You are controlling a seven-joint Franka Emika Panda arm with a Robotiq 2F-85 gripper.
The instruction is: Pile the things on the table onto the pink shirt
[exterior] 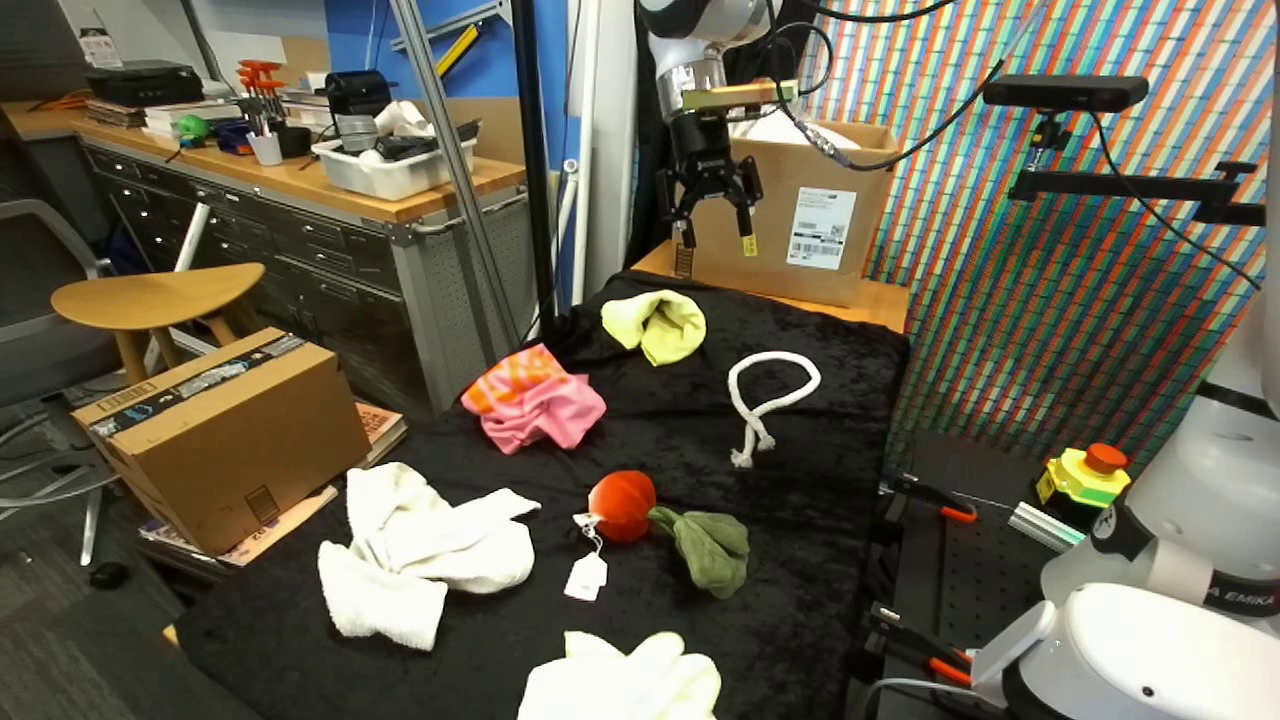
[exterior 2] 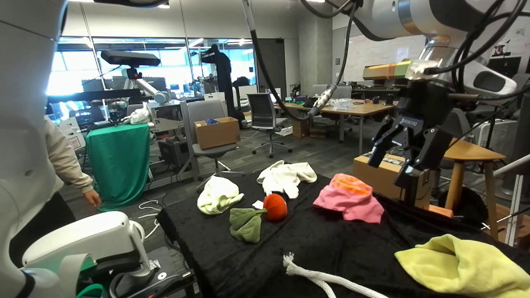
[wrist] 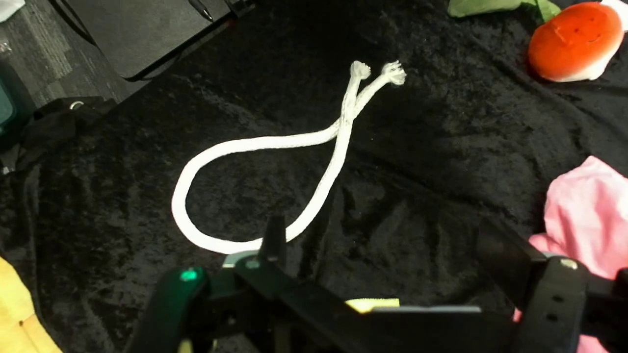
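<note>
With claw (exterior: 718, 242) spread wide, hangs above the table (exterior: 800, 590), higher than yellow-green cloth (exterior: 634, 318), white rope loop (wrist: 267, 142) and pink shirt (exterior: 540, 402), with small red ball (exterior: 622, 507) farther off.

The bench (exterior: 668, 422) has a velvety, faintly glossy cloth top, the shirt (exterior: 538, 405) is matt cloth, the rope (wrist: 277, 142) rough fibre.

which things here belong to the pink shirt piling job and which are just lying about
Part of the job: pink shirt (base), yellow-green cloth, white rope, red plush ball, dark green cloth, white cloth, pale yellow cloth, black-covered table, pincer, open and empty

Just lying about: taped cardboard box, labelled cardboard box, wooden stool, white bin
</note>
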